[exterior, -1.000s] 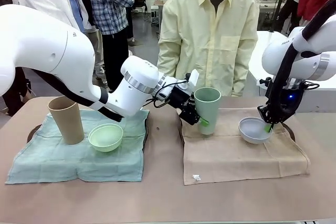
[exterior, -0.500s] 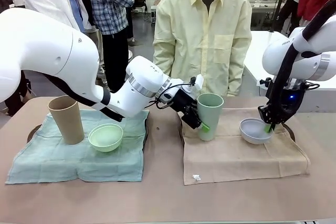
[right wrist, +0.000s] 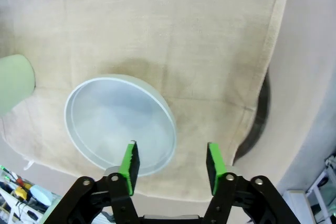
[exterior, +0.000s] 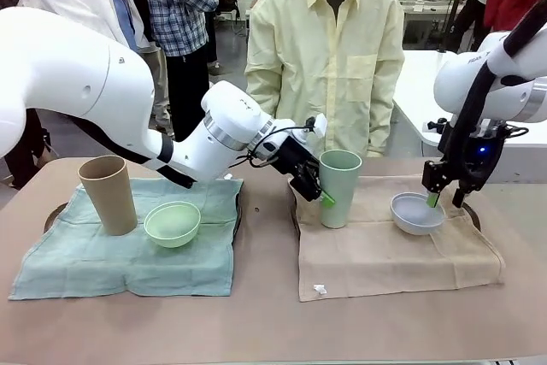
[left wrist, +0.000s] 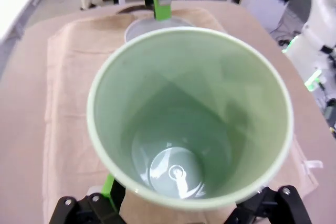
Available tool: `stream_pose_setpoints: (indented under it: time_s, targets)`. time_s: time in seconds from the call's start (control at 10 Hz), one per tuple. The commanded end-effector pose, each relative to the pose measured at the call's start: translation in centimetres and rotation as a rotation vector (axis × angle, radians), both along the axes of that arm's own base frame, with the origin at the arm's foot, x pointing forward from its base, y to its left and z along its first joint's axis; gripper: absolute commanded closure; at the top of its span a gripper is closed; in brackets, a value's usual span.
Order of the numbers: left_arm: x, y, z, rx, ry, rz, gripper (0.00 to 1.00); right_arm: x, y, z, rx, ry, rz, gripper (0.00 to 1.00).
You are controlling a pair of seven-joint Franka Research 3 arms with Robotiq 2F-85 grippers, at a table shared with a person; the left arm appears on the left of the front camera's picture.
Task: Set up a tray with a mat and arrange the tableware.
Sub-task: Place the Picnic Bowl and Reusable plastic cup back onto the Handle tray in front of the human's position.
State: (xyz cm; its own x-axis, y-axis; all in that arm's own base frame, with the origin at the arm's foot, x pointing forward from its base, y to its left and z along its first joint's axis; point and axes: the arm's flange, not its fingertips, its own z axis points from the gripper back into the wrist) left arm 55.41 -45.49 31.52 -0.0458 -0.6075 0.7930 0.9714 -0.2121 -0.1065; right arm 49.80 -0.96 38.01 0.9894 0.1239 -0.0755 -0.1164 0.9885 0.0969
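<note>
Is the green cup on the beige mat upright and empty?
Upright and empty: the green cup stands on its base on the beige mat, and the left wrist view shows a bare bottom.

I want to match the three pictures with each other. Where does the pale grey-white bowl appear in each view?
Front view: the pale grey-white bowl sits right of centre on the beige mat, below the right hand.
Left wrist view: its rim shows at top centre, behind the mint green cup.
Right wrist view: it lies left of centre, above the hand's green pads.
Shared landmark: the beige mat.
</note>
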Motion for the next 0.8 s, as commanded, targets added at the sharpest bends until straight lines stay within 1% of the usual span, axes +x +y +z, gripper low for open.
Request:
stream_pose_setpoints:
  time_s: [0.0, 0.1, 0.2, 0.3, 0.4, 0.5, 0.6, 0.7]
  targets:
    - [-0.3, 1.9, 1.2, 0.044, 0.017, -0.019, 0.00, -1.1, -1.3, 1.2, -0.013, -0.017, 0.014, 0.16]
    - [-0.5, 2.7, 1.6, 0.051, 0.012, -0.043, 0.00, -1.5, -1.7, 1.7, -0.013, -0.024, 0.011, 0.01]
    - [-0.7, 3.3, 2.0, 0.063, 0.005, -0.063, 0.00, -1.7, -2.1, 2.2, -0.012, -0.031, 0.005, 0.00]
    - [-1.3, 4.2, 2.7, 0.098, 0.001, -0.084, 0.00, -2.1, -2.4, 2.8, -0.022, -0.025, -0.008, 0.00]
    - [-1.8, 5.2, 3.6, 0.153, 0.000, -0.078, 0.00, -2.6, -2.5, 3.5, -0.051, -0.005, -0.017, 0.00]
    - [-2.5, 6.3, 4.9, 0.218, -0.010, -0.061, 0.00, -3.3, -2.5, 4.5, -0.075, 0.016, -0.037, 0.00]
    - [-2.9, 7.1, 6.4, 0.283, -0.005, -0.016, 0.00, -4.1, -2.2, 6.1, -0.083, 0.017, -0.025, 0.00]
    - [-3.4, 8.2, 8.3, 0.373, 0.012, 0.052, 0.00, -4.6, -1.9, 7.6, -0.096, 0.000, -0.019, 0.00]
